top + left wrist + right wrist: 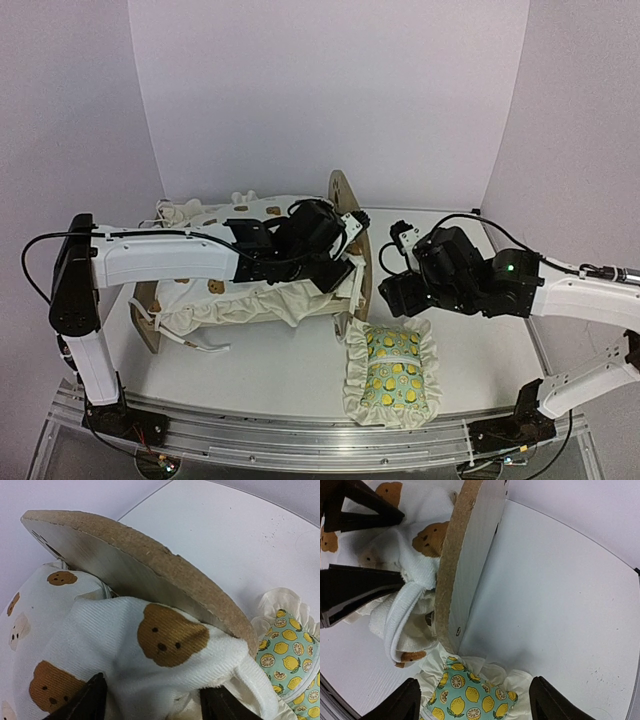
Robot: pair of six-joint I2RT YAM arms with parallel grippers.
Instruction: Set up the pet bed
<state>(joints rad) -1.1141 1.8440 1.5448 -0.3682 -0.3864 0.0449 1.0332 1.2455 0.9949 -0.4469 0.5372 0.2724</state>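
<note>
The pet bed (343, 195) stands on the left side of the table, its rounded wooden headboard (150, 565) on the right end. A cream bear-print cushion (230, 290) lies over the frame and hangs over the front rail. My left gripper (343, 262) hovers at the cushion's headboard end. It is open (157, 702), and a bunched corner of the cushion (100, 630) lies between its fingers. My right gripper (392, 292) is just right of the headboard (465, 555). It stands open (477, 702) above the lemon-print pillow (470, 695) and holds nothing.
The green lemon-print ruffled pillow (393, 372) lies on the white table (280, 365) in front of the headboard. Grey walls close in the back and both sides. In the right wrist view the left gripper's dark fingers (360, 590) press into the cushion (415, 570).
</note>
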